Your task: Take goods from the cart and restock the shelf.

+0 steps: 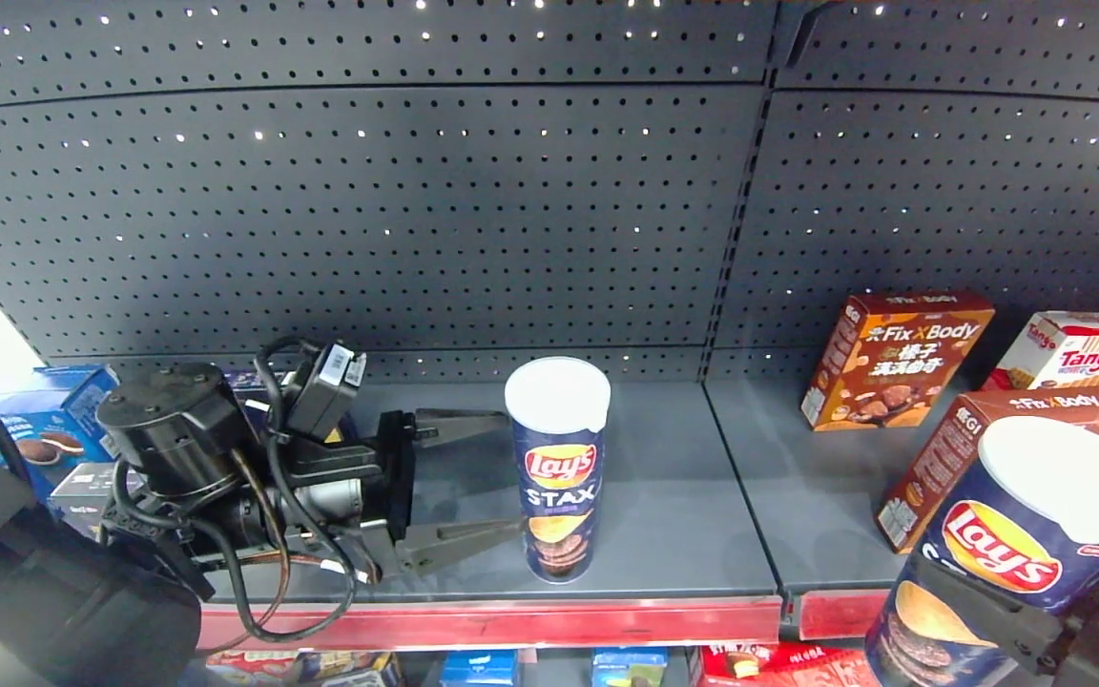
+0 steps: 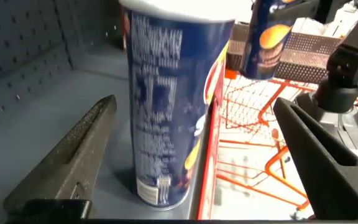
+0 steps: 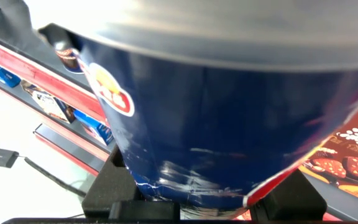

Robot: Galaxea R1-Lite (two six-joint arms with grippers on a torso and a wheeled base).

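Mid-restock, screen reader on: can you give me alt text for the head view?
An upright chips can stands on the grey shelf between the open fingers of the left gripper. At lower right, the right gripper holds a second chips can, with snack boxes on the shelf behind it.

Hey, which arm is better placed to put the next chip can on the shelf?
Right. The right pincer grips a chip can before the shelf; the left pincer is open, empty, by the standing can.
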